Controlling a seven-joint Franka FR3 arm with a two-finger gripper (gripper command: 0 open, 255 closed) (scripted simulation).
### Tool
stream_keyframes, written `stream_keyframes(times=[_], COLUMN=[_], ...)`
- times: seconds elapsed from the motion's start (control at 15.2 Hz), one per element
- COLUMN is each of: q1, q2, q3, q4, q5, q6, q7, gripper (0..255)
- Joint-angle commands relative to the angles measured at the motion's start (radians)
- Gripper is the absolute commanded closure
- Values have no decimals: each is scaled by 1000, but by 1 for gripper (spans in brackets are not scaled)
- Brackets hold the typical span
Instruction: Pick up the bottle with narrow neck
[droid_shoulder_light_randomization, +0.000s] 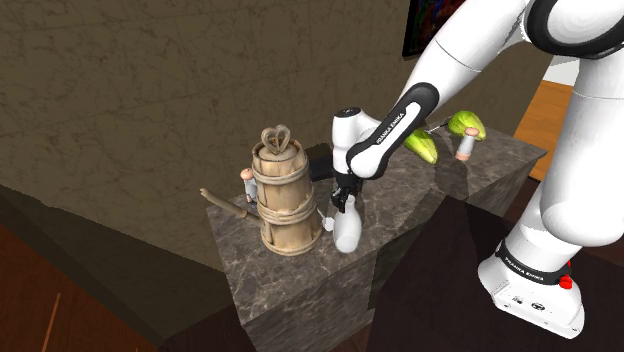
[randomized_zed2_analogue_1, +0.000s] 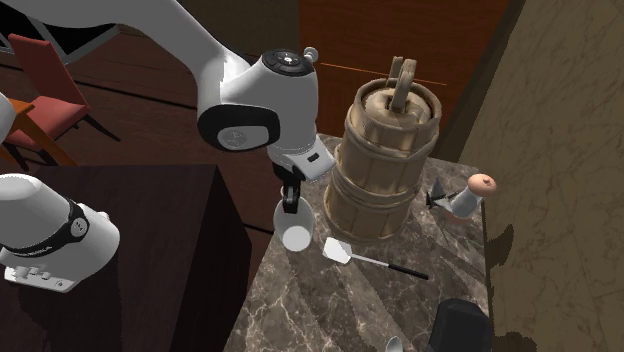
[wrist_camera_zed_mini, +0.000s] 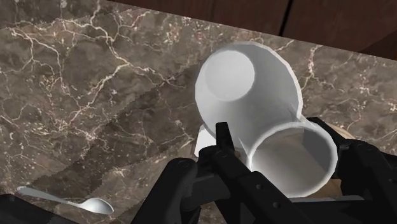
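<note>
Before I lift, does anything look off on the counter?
Nothing is spilled or damaged. The white bottle, clasped at its neck by the gripper, is right at the marble counter's edge.

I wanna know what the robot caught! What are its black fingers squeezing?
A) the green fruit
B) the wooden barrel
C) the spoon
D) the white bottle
D: in the wrist view the gripper has its two black fingers clasped on the narrow neck of the white bottle.
</note>
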Motion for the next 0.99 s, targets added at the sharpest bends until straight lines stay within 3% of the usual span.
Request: stream_keyframes(times=[0.0, 0.92], q1=[-2, -8], q2=[-24, -170], q3=[4, 15], q4=[-2, 18], q5=[9, 56], q6=[-22, -185], q7=[-5, -39], gripper=[255, 255])
